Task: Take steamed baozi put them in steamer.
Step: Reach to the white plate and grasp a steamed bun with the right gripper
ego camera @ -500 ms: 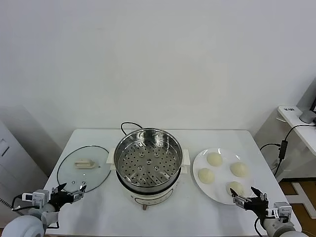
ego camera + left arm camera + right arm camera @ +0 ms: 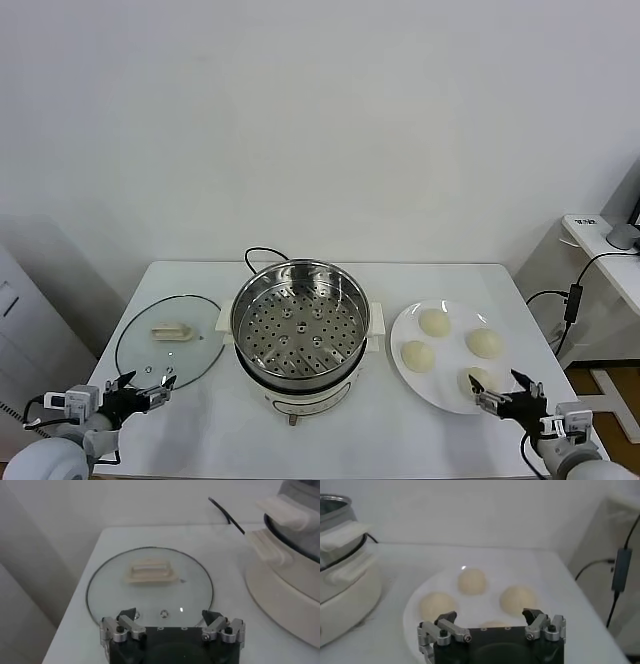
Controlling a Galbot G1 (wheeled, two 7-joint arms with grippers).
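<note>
Several cream-white steamed baozi lie on a white plate (image 2: pixel 399 330) at the table's right: one at the back (image 2: pixel 434 322), one to the right (image 2: pixel 484 343), one to the left (image 2: pixel 417 356) and one nearest the front (image 2: pixel 476 379). The steamer (image 2: pixel 299 318), a shiny steel pot with a perforated tray on a white base, stands in the middle with nothing in it. My right gripper (image 2: pixel 504 391) hangs open just in front of the nearest bun, which shows between its jaws (image 2: pixel 495 624). My left gripper (image 2: pixel 140 388) rests open at the front left, by the glass lid.
A round glass lid (image 2: pixel 168 340) with a cream handle (image 2: pixel 171 330) lies flat left of the steamer. A black cord (image 2: pixel 256 254) runs behind the pot. To the right of the table stands a side surface with a cable (image 2: pixel 575 295).
My right gripper has shifted slightly to the right and up along the plate's front edge. The left arm has not moved.
</note>
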